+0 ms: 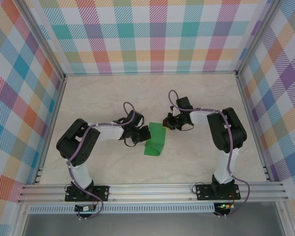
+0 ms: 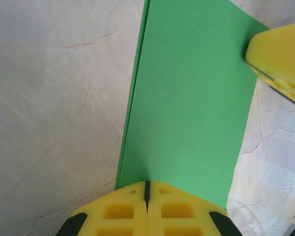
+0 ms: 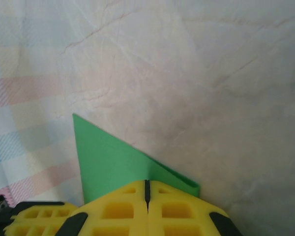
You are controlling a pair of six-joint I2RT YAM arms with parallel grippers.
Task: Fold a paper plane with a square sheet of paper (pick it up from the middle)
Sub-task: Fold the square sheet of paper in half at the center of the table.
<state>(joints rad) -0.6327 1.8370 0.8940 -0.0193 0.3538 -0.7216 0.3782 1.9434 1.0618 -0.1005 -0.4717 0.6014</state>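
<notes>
Two black-and-white arms with yellow fingers.
The left arm [image 1: 77, 141] and right arm [image 1: 229, 130] each have bulky black joint housings, white links and a black base plate [image 1: 87, 192]; a thin purple cable [image 1: 129, 106] loops along each. The left gripper [image 2: 147, 186] and right gripper [image 3: 147, 184] end in yellow moulded fingers [image 2: 122, 212] with square recesses and black side patches.

I count one green sheet of paper [image 1: 155, 141]; two arms, left arm [image 1: 81, 142] and right arm [image 1: 227, 129]; two grippers, left gripper [image 2: 147, 192] and right gripper [image 3: 147, 189]; one table [image 1: 113, 98].
</notes>
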